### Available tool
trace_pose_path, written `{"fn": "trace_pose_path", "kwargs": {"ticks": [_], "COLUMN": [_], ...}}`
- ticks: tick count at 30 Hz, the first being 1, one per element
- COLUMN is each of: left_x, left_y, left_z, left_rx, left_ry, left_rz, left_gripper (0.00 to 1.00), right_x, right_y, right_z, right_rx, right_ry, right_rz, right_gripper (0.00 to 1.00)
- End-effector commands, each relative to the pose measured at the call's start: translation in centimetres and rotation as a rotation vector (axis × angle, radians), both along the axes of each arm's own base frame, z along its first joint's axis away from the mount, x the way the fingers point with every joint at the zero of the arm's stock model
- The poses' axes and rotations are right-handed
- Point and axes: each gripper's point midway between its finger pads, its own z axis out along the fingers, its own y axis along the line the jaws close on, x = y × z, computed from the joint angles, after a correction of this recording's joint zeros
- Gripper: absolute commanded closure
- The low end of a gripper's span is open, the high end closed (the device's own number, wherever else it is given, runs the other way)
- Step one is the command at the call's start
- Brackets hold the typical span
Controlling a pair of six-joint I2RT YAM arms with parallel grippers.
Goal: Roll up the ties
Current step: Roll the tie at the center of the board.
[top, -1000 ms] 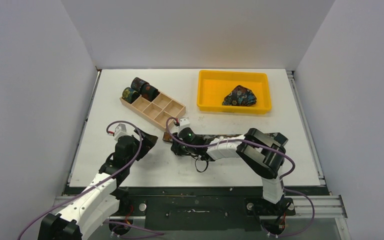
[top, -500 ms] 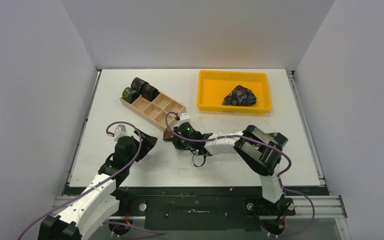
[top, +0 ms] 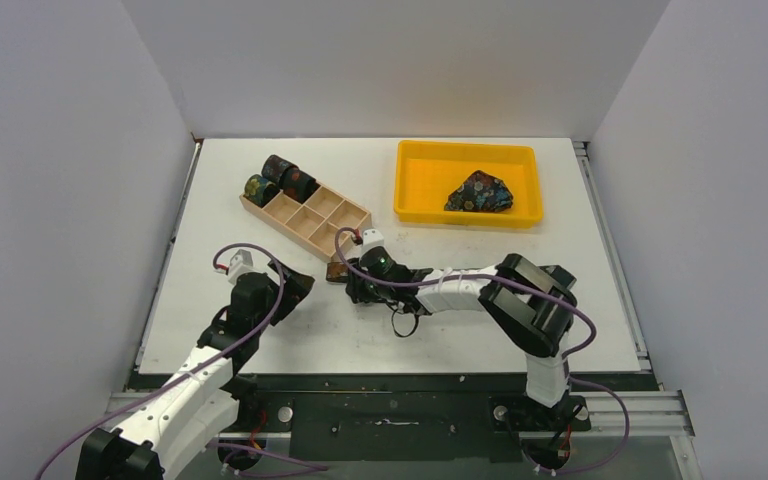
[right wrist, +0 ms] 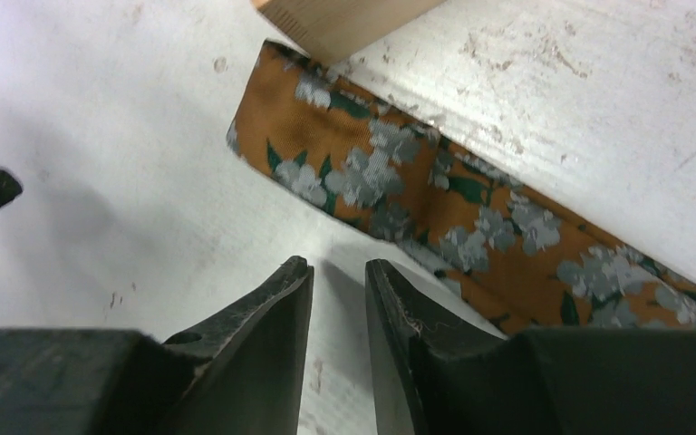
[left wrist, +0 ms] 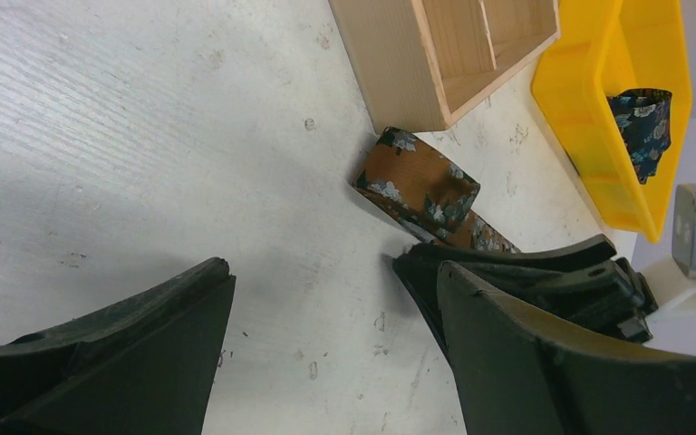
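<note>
The brown tie (left wrist: 417, 186) lies flat on the surface (top: 200, 260), a strip of rust cloth with grey-blue flowers. Its end is folded back on itself into a short, flat tuck. That tuck sits just beside the near corner of the box (left wrist: 444, 45); whether cloth and wood touch is hard to tell. The rest of the strip runs off to the right and is hidden from above by the right arm.

The right pincer (right wrist: 337, 267) is low over the surface at the tie's long edge, close behind the tuck. Its two fingers stand a narrow slit apart with only bare surface between them, so it is released and grasps nothing. The tips stop just short of the cloth.

The left pincer (left wrist: 331, 272) is to the left of the tie and apart from it. Its fingers are spread wide over bare surface and it holds nothing.

The box lies slantwise on the left half of the surface. Three rolled ties (top: 280, 168) stand in its far left end, packed close together, and the other compartments show bare wood. The tray (top: 420, 205) is at the far right, well apart from the brown tie, and a blue tie (top: 480, 192) lies bunched in its right half.
</note>
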Motion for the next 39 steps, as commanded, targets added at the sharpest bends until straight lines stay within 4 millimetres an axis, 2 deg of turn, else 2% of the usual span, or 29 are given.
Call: {"fn": "trace_pose_path", "kwargs": {"ticks": [1, 4, 8, 12, 16, 22, 39], "left_x": [0.9, 1.3, 2.3, 3.3, 4.2, 5.0, 5.7], "left_y": [0.1, -0.5, -1.5, -1.8, -2.2, -2.6, -4.4], "left_z": [1.3, 1.3, 2.5, 2.9, 3.4, 2.9, 1.4], "left_rx": [0.01, 0.01, 0.032, 0.056, 0.02, -0.014, -0.051], "left_ry": [-0.032, -0.009, 0.007, 0.008, -0.016, 0.0, -0.012], "left_rz": [0.007, -0.018, -0.076, -0.104, -0.117, -0.137, -0.225], "left_gripper": [0.2, 0.2, 0.17, 0.13, 0.14, 0.16, 0.21], "right_x": [-0.7, -0.1, 2.0, 4.0, 4.7, 4.7, 3.8], "right_y": [0.0, -0.3, -0.9, -0.9, -0.3, -0.1, -1.5], "right_z": [5.2, 7.1, 8.2, 8.4, 8.3, 6.7, 2.5], "right_rx": [0.084, 0.143, 0.223, 0.259, 0.286, 0.264, 0.23], "right_ry": [-0.054, -0.065, -0.041, -0.024, -0.008, 0.019, 0.116], "right_rz": [0.058, 0.042, 0.004, -0.026, -0.027, -0.023, -0.054], "right_gripper": [0.68, 0.65, 0.59, 0.56, 0.57, 0.59, 0.68]}}
